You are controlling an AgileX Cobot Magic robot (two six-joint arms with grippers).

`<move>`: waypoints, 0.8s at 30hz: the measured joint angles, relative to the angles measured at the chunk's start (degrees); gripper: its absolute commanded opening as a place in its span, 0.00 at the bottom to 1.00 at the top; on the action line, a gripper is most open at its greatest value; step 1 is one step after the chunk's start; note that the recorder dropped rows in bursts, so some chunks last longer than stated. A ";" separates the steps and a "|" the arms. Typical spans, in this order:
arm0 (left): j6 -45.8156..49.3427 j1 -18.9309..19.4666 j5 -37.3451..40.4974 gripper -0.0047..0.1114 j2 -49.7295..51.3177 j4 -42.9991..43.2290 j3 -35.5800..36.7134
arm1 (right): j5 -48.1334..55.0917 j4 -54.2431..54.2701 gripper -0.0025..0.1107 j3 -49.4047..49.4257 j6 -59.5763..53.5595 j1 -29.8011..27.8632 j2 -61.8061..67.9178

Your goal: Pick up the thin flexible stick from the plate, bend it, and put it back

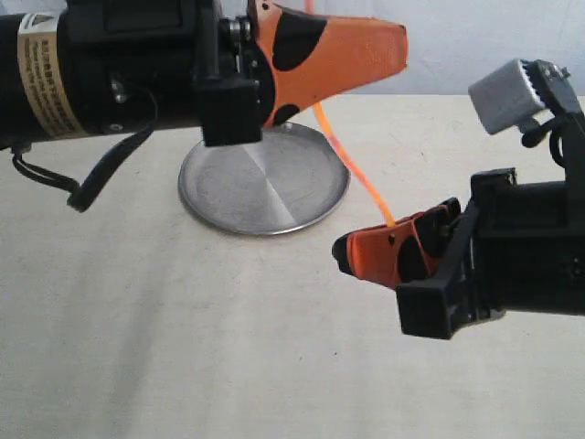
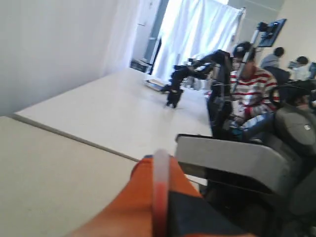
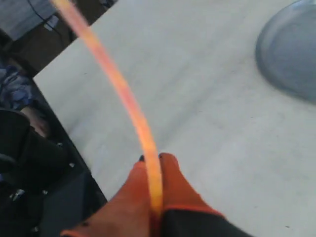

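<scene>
The thin flexible stick [image 1: 362, 178] hangs in the air between the two grippers, off the plate [image 1: 228, 197] and above its right rim and the table [image 1: 183, 347] just beside it. It slopes from the left gripper [image 1: 398, 50], high at the far side, down to the right gripper [image 1: 352, 256], lower and nearer. It is held at both ends, and my reading is that this is so the arms can press toward each other and bow it. The right wrist view shows that curve plainly: the stick [image 3: 122, 94] arcs away from the right gripper [image 3: 153, 165], whose orange fingers are pinched together on its end. In the left wrist view the stick [image 2: 160, 197] lies against the broad orange finger of the left gripper [image 2: 154, 160]. In the exterior view those fingers look closed into one wedge, so I judge them clamped on it too, with a short tail of stick poking above. The bending step seems under way; the return has not begun. The part of the plate [image 3: 291, 59] that shows is bare, but the bulky left arm overhangs its far rim, and a black cable [image 1: 101, 178] droops beside it. Off this table, the left wrist view shows another table with a dark robot arm [image 2: 192, 74] and a seated person in a striped shirt [image 2: 252, 89], well apart.
</scene>
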 measured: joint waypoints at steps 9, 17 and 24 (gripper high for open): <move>-10.43 0.10 10.32 0.04 3.83 16.53 3.30 | 0.25 10.95 0.01 0.67 -14.89 0.00 -3.11; -5.63 0.10 11.03 0.04 1.20 12.92 0.45 | -0.11 -3.74 0.01 0.67 -1.18 0.00 -3.17; -3.09 0.00 10.45 0.21 -0.18 10.93 -2.05 | -1.64 -4.60 0.01 0.05 0.56 0.00 0.86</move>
